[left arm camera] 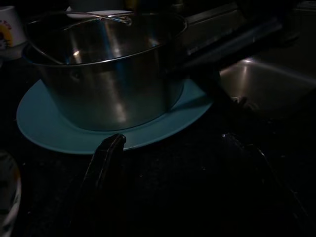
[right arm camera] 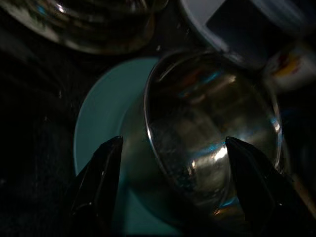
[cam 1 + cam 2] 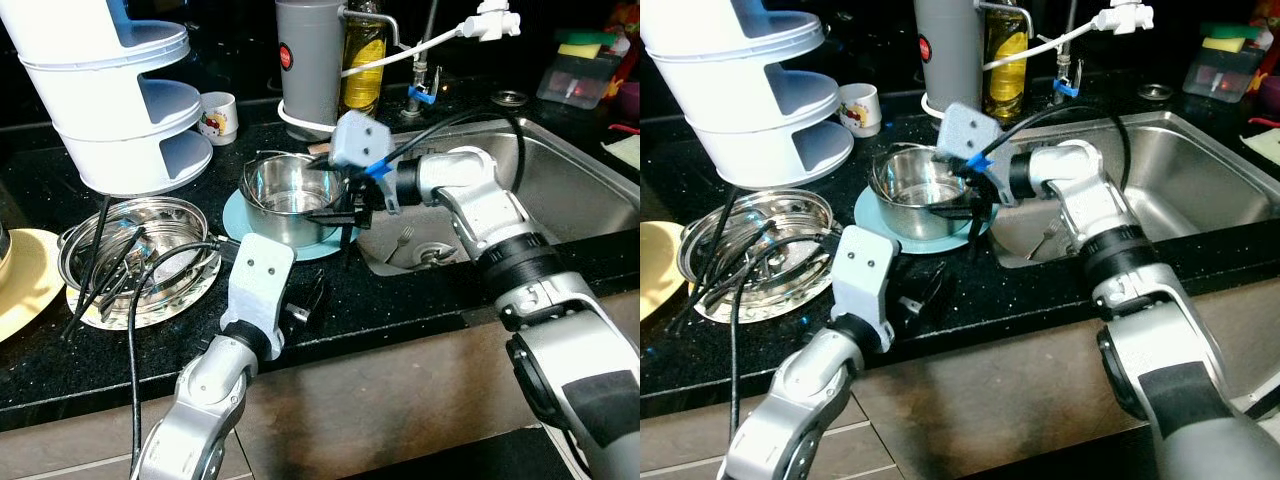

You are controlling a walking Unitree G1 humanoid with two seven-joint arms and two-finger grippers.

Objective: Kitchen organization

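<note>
On the black counter (image 3: 420, 300), one steel pot (image 3: 290, 200) between the right hand's (image 3: 335, 190) spread fingers.

Black counter (image 3: 420, 300) – teal plate (image 3: 240, 222), mug (image 3: 217, 117).

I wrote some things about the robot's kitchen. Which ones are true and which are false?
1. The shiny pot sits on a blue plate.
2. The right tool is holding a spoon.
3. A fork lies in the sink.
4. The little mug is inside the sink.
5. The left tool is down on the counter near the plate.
1. True. The steel pot stands on the light blue plate.
2. False. The right tool is open, its fingers either side of the pot's rim, with no spoon in it.
3. True. A fork lies in the sink.
4. False. The mug stands on the counter, behind the pot.
5. True. The left tool rests low by the plate's edge.
</note>
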